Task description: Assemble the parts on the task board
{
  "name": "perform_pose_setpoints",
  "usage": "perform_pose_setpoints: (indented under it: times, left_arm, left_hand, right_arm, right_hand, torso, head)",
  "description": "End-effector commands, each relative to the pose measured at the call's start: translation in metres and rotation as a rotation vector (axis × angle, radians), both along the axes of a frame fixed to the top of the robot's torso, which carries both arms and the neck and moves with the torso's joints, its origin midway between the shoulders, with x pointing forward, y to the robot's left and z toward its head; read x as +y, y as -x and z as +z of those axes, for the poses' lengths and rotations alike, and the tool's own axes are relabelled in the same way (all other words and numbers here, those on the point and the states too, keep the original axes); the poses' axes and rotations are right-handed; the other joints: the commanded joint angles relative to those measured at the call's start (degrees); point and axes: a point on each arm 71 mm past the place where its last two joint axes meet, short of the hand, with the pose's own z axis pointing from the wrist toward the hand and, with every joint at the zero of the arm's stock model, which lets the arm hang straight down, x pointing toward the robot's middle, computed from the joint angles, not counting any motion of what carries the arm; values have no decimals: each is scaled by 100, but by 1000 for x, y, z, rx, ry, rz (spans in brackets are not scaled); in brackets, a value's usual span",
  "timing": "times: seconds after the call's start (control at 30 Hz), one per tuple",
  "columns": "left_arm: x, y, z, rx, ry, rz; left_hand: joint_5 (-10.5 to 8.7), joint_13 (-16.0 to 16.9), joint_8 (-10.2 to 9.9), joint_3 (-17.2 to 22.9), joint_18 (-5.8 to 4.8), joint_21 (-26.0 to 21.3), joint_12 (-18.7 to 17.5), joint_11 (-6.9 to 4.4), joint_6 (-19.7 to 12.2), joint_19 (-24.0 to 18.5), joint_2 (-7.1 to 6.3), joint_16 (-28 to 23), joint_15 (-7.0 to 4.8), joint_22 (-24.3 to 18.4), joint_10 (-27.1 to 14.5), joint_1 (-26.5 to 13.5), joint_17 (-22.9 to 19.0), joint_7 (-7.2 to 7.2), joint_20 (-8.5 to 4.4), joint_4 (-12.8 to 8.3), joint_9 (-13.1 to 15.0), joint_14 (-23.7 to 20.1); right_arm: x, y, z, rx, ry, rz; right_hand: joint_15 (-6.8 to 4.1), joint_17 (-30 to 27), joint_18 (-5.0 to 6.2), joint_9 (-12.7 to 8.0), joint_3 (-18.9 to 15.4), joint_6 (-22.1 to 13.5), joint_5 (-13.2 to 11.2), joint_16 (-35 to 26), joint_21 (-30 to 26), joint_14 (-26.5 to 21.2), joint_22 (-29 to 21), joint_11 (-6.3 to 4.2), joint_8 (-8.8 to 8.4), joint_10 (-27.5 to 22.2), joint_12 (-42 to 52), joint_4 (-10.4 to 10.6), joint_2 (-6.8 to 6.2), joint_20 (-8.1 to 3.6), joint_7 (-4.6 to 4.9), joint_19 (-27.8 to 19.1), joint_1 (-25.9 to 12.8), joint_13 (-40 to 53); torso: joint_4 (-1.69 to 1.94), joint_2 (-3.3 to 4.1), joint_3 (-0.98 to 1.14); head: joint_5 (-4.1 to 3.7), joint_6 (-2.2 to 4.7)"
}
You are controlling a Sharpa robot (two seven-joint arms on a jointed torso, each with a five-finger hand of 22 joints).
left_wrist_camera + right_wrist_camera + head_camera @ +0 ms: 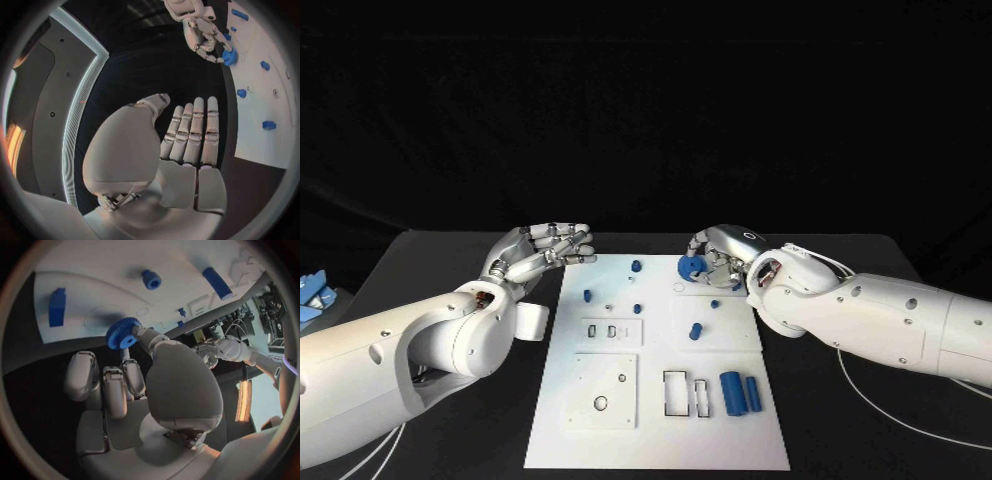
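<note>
**Gear held over the board's far right corner**

Nearest the head camera, the board [661, 445] is laid lengthwise on the black table [848, 440]. Two blue cylinders [731, 393] are seen lying side by side near its right edge, beside two slots. Smaller blue parts [694, 330] are scattered farther up the plate. At the far right corner, a blue gear [687, 266] is pinched between thumb and a fingertip of the right hand [718, 262], the other fingers being loosely curled. The gear is held close above the board. The left hand [545, 250] is held just off the board's far left corner, nothing gripped, fingers extended side by side.
</note>
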Motion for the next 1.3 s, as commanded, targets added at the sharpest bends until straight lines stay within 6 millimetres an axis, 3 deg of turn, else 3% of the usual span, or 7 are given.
perform_pose_setpoints:
  times: [0.03, 0.3, 0.63, 0.83, 0.97, 1.3]
  left_arm:
    - [-2, 0, 1, -6, 11, -15]
    - [-3, 0, 2, -7, 13, -18]
    - [-5, 0, 2, -10, 15, -21]
    - [-7, 0, 2, -12, 18, -24]
    - [-7, 0, 2, -14, 18, -23]
    - [-9, 0, 2, -16, 18, -21]
  left_hand:
    - [-21, 2, -33, 24, 62, 12, -31, 15, -44, 0, 13, 20, 10, -6, -29, -59, 6, 120, -10, -22, -5, -19]
    - [-21, 2, -33, 24, 62, 12, -31, 15, -44, 0, 13, 20, 10, -6, -29, -59, 6, 120, -10, -22, -5, -19]
    - [-20, 3, -34, 29, 63, 13, -32, 15, -41, -2, 18, 22, 10, -7, -27, -57, 10, 120, -9, -29, -5, -21]
    - [-20, 3, -35, 31, 63, 13, -33, 16, -41, -4, 17, 23, 11, -8, -28, -56, 12, 121, -9, -33, -6, -24]
    - [-20, 4, -36, 32, 63, 13, -33, 16, -41, -5, 17, 23, 11, -8, -28, -55, 12, 122, -8, -35, -6, -26]
    - [-20, 4, -38, 36, 59, 7, -35, 19, -39, -19, 16, 15, 17, -12, -29, -55, 13, 125, -4, -43, -6, -48]
  right_arm:
    - [12, 9, 10, -152, 22, 66]
    - [45, 19, 14, -184, 13, 148]
    - [82, 17, 11, -188, 21, 204]
    - [93, 13, 4, -176, 33, 215]
    - [99, 12, -1, -169, 38, 221]
    - [106, 11, -12, -139, 55, 228]
  right_hand:
    - [-53, 1332, -102, 319, 30, 345, 37, 34, 41, 570, 21, -11, 261, 50, 40, -3, 48, -21, -261, 31, -56, 72]
    - [-58, 1339, -105, 329, 62, 329, 86, 37, 51, 572, 40, -14, 252, 56, 44, -5, 27, -29, -261, 40, -81, 77]
    - [-58, 1339, -103, 330, 76, 317, 99, 37, 42, 572, 29, -13, 243, 50, 37, -7, 23, -31, -258, 33, -88, 70]
    - [-58, 1344, -105, 331, 86, 314, 105, 39, 46, 573, 37, -13, 239, 57, 44, -6, 24, -32, -257, 37, -93, 79]
    - [-58, 1352, -105, 332, 88, 314, 104, 41, 46, 574, 37, -12, 239, 56, 44, -7, 23, -32, -257, 37, -94, 79]
    - [-57, 1350, -105, 333, 91, 310, 98, 40, 45, 574, 37, -10, 233, 58, 45, -5, 9, -33, -254, 36, -111, 81]
  torso:
    - [-1, 2, -5]
    - [3, 7, -6]
    - [27, 23, -10]
    - [30, 21, -16]
    - [6, 15, -4]
    - [10, 13, 1]
  head:
    - [31, 17]
    - [46, 34]
    - [74, 44]
    - [94, 24]
    - [116, 12]
    - [137, -22]
